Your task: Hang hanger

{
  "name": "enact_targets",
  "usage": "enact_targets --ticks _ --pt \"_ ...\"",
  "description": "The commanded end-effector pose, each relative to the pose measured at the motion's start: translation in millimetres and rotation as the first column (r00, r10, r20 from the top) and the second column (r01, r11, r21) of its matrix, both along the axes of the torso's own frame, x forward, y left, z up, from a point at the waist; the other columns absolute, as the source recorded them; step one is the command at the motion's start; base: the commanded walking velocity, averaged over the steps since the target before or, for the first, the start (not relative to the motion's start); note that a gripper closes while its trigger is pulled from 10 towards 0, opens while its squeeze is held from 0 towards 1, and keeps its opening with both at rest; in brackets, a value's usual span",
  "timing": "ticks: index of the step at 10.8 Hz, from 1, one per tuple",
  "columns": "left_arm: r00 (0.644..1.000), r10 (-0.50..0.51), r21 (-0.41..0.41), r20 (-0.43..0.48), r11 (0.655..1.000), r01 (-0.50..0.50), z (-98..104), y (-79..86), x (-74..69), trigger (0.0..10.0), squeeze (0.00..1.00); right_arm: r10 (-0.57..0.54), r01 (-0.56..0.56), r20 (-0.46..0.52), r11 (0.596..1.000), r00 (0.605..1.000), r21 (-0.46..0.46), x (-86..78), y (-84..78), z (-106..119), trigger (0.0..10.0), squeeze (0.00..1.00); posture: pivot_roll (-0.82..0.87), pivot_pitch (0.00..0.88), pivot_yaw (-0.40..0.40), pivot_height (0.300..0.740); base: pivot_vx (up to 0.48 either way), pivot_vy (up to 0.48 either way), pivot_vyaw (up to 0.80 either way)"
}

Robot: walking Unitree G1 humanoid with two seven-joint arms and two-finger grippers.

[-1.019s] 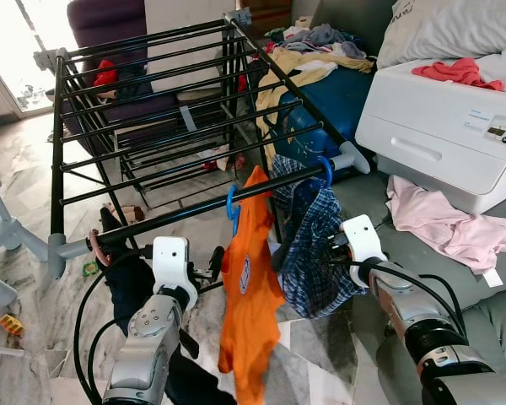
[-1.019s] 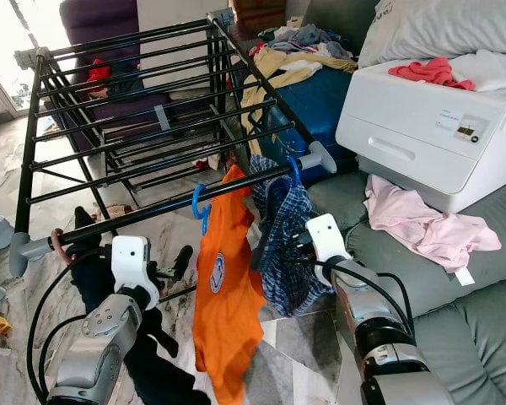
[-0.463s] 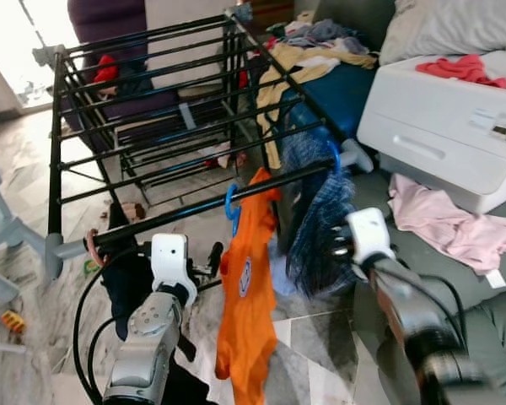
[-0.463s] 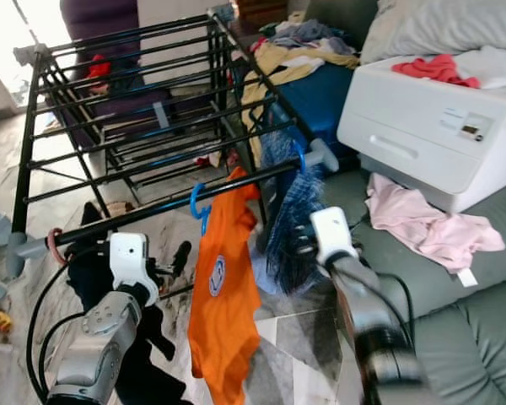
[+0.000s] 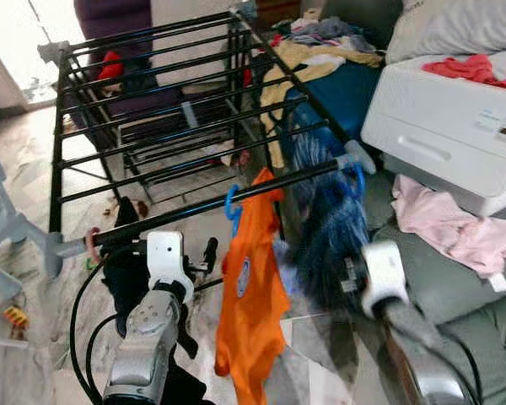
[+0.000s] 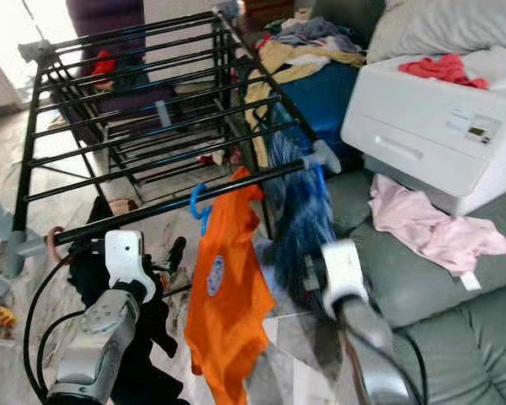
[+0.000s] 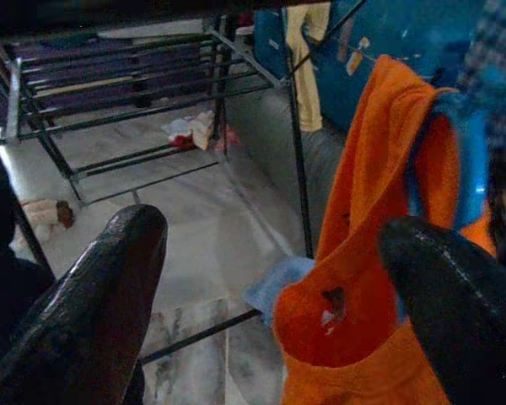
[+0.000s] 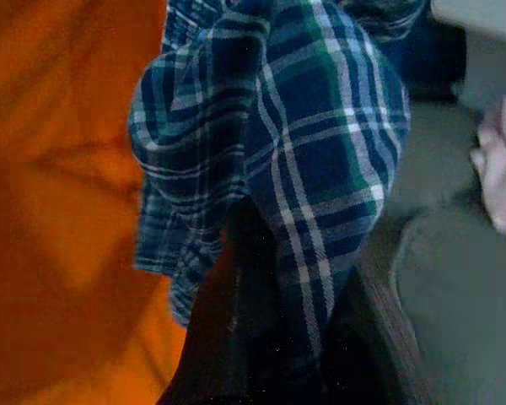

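Head eyes look down on drying rack [image 5: 185, 126]; wrist views close on orange shirt [image 7: 379, 253] (left) and plaid shirt (right).

Three garments hang on the rack's [image 5: 194, 215] near rail: one orange shirt [image 5: 251, 295], one blurred plaid shirt [image 5: 325, 232], apparently one dark garment [image 5: 131, 278]; two blue hangers [image 5: 231, 205].

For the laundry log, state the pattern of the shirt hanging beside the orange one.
Blue, green and white plaid shirt; clearest in the right wrist view.

Orange shirt [image 5: 251, 287], blue-and-green plaid shirt [image 8: 287, 169] (white lines), black rack [image 5: 152, 93].
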State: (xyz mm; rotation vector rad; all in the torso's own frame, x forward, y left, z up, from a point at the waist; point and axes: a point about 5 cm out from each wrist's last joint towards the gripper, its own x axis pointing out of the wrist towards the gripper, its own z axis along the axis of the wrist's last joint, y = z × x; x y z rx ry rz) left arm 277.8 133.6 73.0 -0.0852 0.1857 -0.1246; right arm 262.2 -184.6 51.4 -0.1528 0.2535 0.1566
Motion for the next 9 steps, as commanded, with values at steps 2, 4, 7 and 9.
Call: enact_targets --ticks 2,4,7,9 --pt "1.0 0.005 0.011 0.002 1.0 -0.005 -0.6 1.0 1.1 10.0 0.0 0.021 -0.023 0.059 0.999 0.998 0.029 6.6 8.9 20.0 10.0 0.0 -0.13 0.0 0.105 0.74 0.0 0.0 0.0" --pt "1.0 0.01 0.012 0.001 1.0 -0.01 -1.0 1.4 0.8 10.0 0.0 0.036 -0.037 0.047 0.999 0.998 0.033 6.9 13.4 21.5 10.0 0.0 -0.13 0.0 0.1 0.74 0.0 0.0 0.0" --pt "1.0 0.012 0.016 0.002 1.0 -0.012 -1.4 1.5 1.3 10.0 0.0 0.039 -0.04 0.05 0.999 0.998 0.035 13.4 15.9 26.2 10.0 0.0 -0.12 0.0 0.096 0.74 -0.084 0.0 0.0" --pt "1.0 0.011 0.018 0.003 1.0 -0.011 -1.5 1.3 2.0 10.0 0.0 0.038 -0.04 0.05 0.999 0.998 0.036 14.4 16.3 26.8 10.0 0.0 -0.12 0.0 0.096 0.74 -0.249 0.0 0.0"
